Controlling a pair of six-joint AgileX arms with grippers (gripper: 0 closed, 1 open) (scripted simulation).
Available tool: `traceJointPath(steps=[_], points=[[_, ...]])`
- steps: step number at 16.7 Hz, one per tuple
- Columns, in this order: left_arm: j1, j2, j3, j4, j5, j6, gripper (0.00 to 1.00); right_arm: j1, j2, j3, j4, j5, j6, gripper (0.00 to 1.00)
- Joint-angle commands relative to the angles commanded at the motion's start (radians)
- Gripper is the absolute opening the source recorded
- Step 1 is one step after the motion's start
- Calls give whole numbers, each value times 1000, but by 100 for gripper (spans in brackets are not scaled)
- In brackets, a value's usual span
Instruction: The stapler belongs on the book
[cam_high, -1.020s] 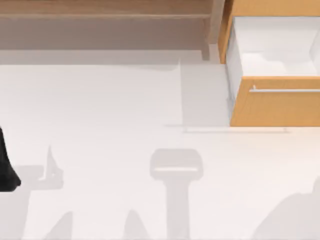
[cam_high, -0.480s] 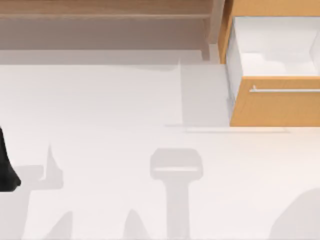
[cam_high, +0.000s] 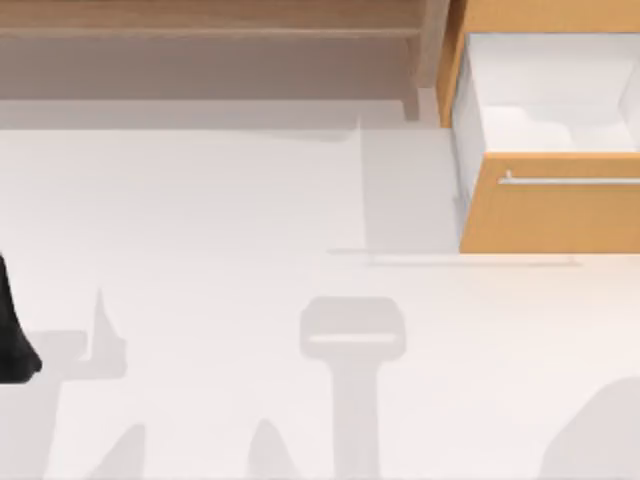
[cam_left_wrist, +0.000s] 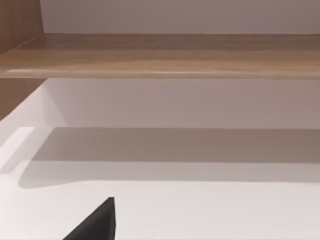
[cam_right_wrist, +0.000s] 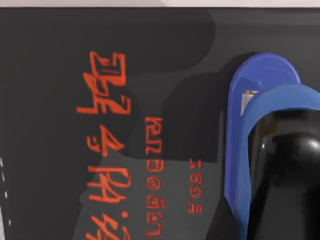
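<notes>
In the right wrist view the blue stapler (cam_right_wrist: 260, 100) lies along a black book (cam_right_wrist: 60, 75) with orange-red lettering on its cover. A glossy black part (cam_right_wrist: 285, 170) covers the stapler's near end. The stapler casts a dark shadow on the cover beside it. Whether it rests on the book or hangs just above it, I cannot tell. My right gripper is right over the stapler. My left gripper (cam_high: 12, 335) is parked at the table's left edge, and part of it (cam_left_wrist: 95, 225) shows in the left wrist view.
An open drawer with an orange front (cam_high: 550, 205), a metal handle (cam_high: 570, 181) and a white inside (cam_high: 540, 100) stands at the back right. A wooden shelf (cam_high: 200, 20) runs along the back. The white table (cam_high: 250, 220) spreads across the middle.
The soft shadow at the top view's lower right corner has shrunk toward the right edge. The left arm has not moved.
</notes>
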Motion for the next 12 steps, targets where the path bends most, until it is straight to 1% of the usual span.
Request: traceJointPath(steps=[6, 7, 12], points=[[0, 0, 0, 0, 0, 0, 100, 0, 0, 0, 0, 0, 0, 98], [0, 0, 0, 0, 0, 0, 100, 0, 0, 0, 0, 0, 0, 100], [0, 0, 0, 0, 0, 0, 100, 0, 0, 0, 0, 0, 0, 100]])
